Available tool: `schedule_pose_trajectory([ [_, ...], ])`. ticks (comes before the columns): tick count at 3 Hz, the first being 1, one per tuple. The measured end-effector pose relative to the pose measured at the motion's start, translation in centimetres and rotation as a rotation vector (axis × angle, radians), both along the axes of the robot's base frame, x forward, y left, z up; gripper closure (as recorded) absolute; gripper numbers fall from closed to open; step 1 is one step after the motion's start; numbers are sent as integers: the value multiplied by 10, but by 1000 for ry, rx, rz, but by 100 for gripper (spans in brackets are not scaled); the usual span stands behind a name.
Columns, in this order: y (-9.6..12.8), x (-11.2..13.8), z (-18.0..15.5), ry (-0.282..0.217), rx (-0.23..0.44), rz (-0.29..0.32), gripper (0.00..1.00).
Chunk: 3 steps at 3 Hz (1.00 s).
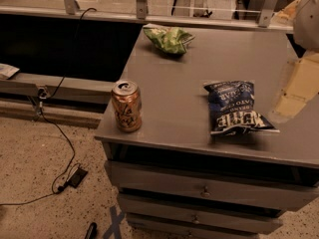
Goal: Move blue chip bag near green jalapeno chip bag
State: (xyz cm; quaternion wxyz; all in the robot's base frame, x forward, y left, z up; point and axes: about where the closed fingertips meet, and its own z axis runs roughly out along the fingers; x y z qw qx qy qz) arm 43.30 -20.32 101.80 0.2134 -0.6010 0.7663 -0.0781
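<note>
Briefly, for your log: your gripper (291, 96) hung at the right edge of the grey cabinet top (169, 83), above the surface and just right of the blue chip bag (238, 108), apart from it. You could not have read its state from this view; spread or pressed together, cannot tell. It appeared as a pale, smeared shape.

The blue chip bag lay flat on the right half of the top, near the front edge, its white lettering upside down to the camera. It looked puffed; what was inside did not show.

The green jalapeno chip bag (168, 38) sat crumpled at the far edge of the top, toward the left, well apart from the blue bag. Its contents were hidden too.

You had a tan soda can (126, 106) standing upright at the front left corner, pull tab on its lid; whether it held liquid could not be told.

The drawers (199, 185) below were shut, contents unseen. A black cable (60, 133) trailed across the speckled floor on the left.
</note>
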Motion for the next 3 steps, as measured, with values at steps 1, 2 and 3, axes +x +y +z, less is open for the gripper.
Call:
schedule_pose_trajectory([
  [1,0,0,0,0,0,0,0],
  [2,-12,9,-14,27,56,-89,0],
  [3,-37,21,-48,51,132,-284,0],
])
